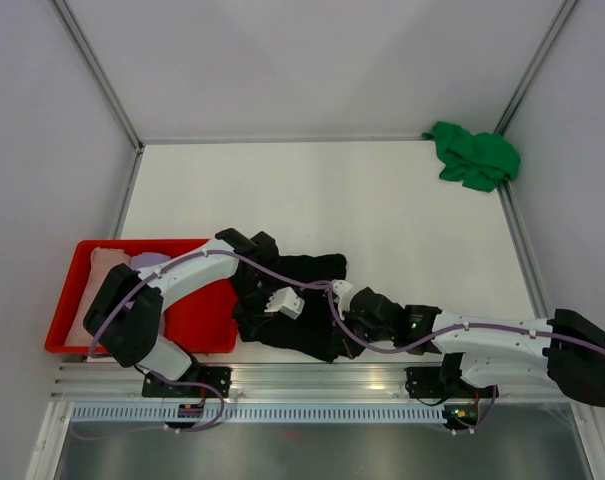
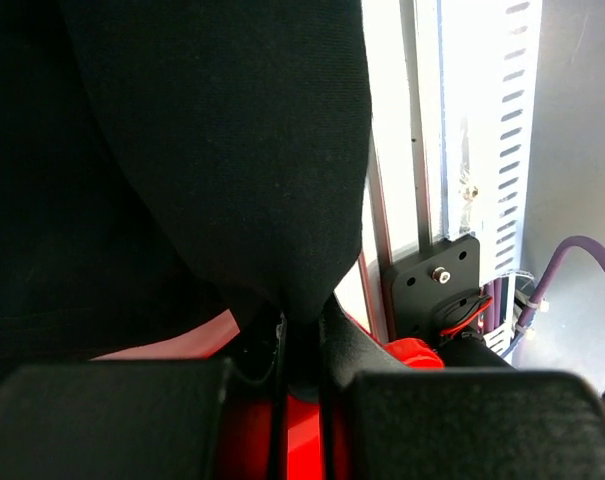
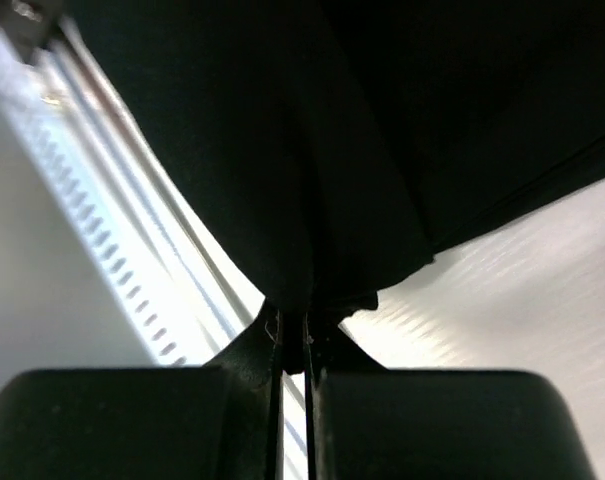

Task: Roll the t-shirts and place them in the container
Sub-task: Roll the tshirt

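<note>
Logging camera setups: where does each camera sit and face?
Top external: overhead behind the bases, facing down at white table; left arm, right arm show.
Left wrist: on left arm, looking along left pincer, shut on large black cloth t-shirt.
Right wrist: likewise; right pincer shut on that t-shirt.
Shared: all show the t-shirt.

A red plastic tray (image 1: 204, 322) lay on the left side of the left gripper (image 2: 300, 345), very close to it, and in the left wrist view some of its red surface showed directly under this gripper. An aluminium rail (image 1: 322, 372) with a slotted strip (image 1: 312, 411) ran along the near edge, just behind the left gripper and the right gripper (image 3: 294, 335). The white table (image 1: 382, 200) stretched away in front of them up to the pale walls (image 1: 312, 60).
</note>
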